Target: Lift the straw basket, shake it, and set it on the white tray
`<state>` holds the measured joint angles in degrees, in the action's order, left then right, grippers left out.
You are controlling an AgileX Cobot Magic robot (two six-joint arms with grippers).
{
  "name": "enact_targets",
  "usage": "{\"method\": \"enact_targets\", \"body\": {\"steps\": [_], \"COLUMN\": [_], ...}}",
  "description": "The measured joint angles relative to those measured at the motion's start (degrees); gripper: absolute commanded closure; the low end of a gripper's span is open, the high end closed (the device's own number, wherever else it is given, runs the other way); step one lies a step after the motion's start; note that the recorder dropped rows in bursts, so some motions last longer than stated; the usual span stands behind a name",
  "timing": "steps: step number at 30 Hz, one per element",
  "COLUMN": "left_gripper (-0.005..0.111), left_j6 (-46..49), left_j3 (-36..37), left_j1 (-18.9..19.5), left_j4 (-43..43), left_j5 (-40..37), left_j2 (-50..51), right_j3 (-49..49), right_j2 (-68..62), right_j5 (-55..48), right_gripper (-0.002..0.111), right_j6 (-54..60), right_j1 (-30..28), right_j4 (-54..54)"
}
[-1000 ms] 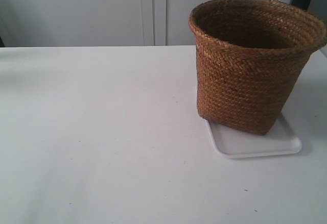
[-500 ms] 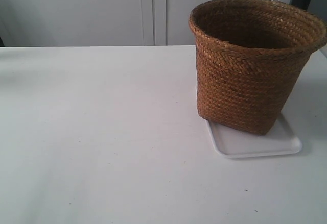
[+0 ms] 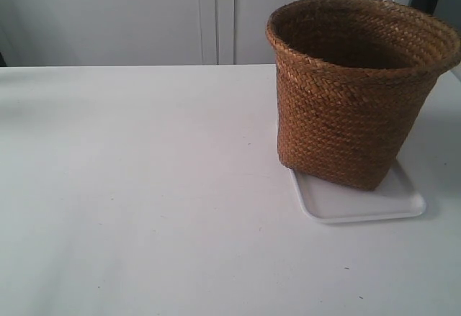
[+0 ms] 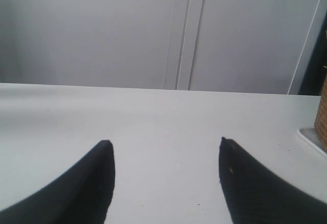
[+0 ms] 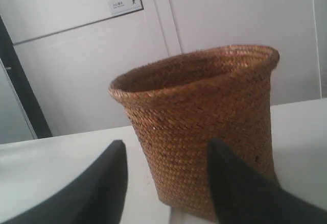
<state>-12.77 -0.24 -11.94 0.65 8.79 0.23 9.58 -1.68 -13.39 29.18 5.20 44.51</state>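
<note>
The brown woven straw basket (image 3: pixel 356 89) stands upright on the white tray (image 3: pixel 374 204) at the exterior view's right, covering most of it. No arm shows in the exterior view. In the right wrist view the basket (image 5: pixel 202 122) fills the middle, with a sliver of the tray (image 5: pixel 179 218) under its base. My right gripper (image 5: pixel 166 145) is open, its dark fingers apart and short of the basket, holding nothing. My left gripper (image 4: pixel 166 142) is open over bare table; the basket's edge (image 4: pixel 322 114) and the tray's corner (image 4: pixel 309 137) sit far off to its side.
The white table (image 3: pixel 144 186) stretches wide to the left of the tray in the exterior view. Grey cabinet doors (image 3: pixel 216 14) stand behind the table's far edge. A dark post (image 5: pixel 23 86) rises beside the doors in the right wrist view.
</note>
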Motion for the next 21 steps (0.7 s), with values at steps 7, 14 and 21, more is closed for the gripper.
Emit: {"method": "enact_targets", "body": {"steps": [7,14,21], "left_gripper": [0.043,0.043,0.043], "left_j6": [0.0,0.0,0.0], "left_j3": [0.0,0.0,0.0], "left_j1": [0.0,0.0,0.0], "left_j4": [0.0,0.0,0.0], "left_j5": [0.0,0.0,0.0], "left_j2": [0.0,0.0,0.0], "right_j3": [-1.26,-1.37,-7.69], "right_j2": [0.0,0.0,0.0], "right_j5": [0.52,-0.7,4.01], "right_gripper": [0.062,0.062,0.062], "right_j6": [1.69,-19.77,-54.14], "right_j1": [0.0,0.0,0.0], "right_j4": [0.58,-19.4,-47.18]}}
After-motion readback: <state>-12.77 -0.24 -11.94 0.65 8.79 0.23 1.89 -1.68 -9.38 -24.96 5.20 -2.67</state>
